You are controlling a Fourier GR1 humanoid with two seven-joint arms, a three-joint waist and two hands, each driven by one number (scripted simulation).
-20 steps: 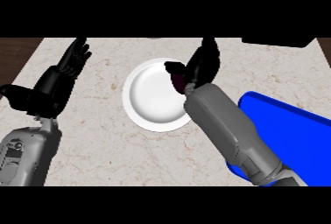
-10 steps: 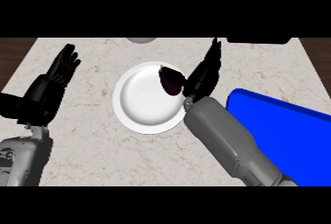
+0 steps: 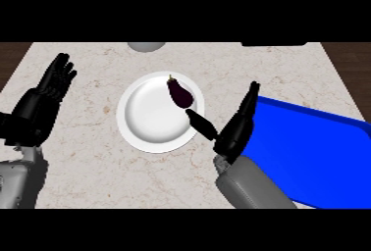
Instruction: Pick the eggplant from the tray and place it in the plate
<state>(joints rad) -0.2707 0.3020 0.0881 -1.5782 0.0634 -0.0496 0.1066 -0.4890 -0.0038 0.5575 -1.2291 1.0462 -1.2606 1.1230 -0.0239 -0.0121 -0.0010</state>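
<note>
— Ok, status?
— Eggplant (image 3: 180, 93) lies on plate (image 3: 145, 122), near rim. My right hand (image 3: 235, 130) released, fingers straight. Risk: thumb over plate could nudge it off when I pull out.

You see only part of the tray (image 3: 319, 147): its right and lower sides run out of view, and the right hand (image 3: 235, 132) covers its left edge. The thumb hides a bit of the plate (image 3: 145, 117) rim. A grey object (image 3: 147, 46) at the desk (image 3: 94, 171) top is cut off, too little to identify.
</note>
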